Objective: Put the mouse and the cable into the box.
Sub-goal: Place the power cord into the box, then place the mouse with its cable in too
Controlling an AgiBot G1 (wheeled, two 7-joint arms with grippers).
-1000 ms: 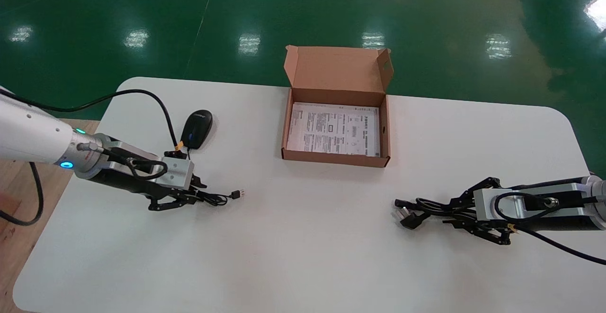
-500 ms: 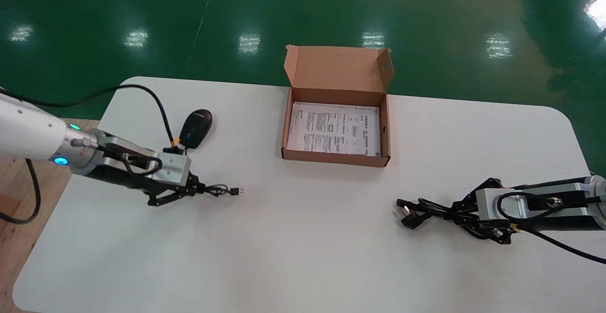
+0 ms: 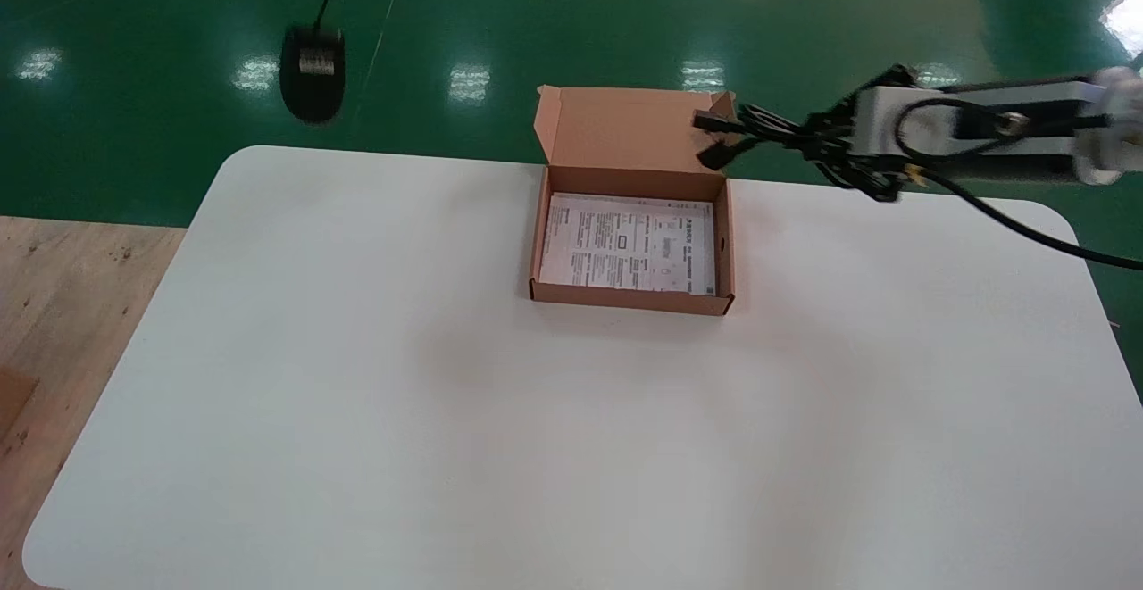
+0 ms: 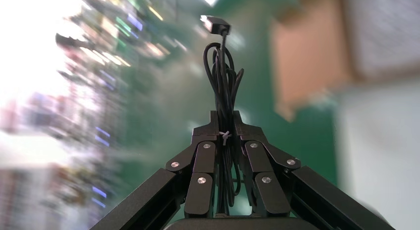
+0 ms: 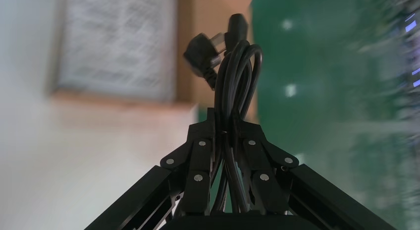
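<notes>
Right gripper [image 5: 224, 125]: pinched on the bundled cable [image 5: 236, 61], aloft at the back-right corner of the box [image 3: 630, 298].
Left gripper [image 4: 225, 125]: clamped on the mouse cord [image 4: 224, 76] — mouse [image 3: 312, 81] dangles beyond the far-left edge of the table [image 3: 357, 394].
Handling: cable light and springy; mouse likely swings — hold at the coil ties.

Lab/workshop hall: glossy green floor [image 3: 536, 19] w/ ceiling-light reflections, white table [image 3: 357, 394].
</notes>
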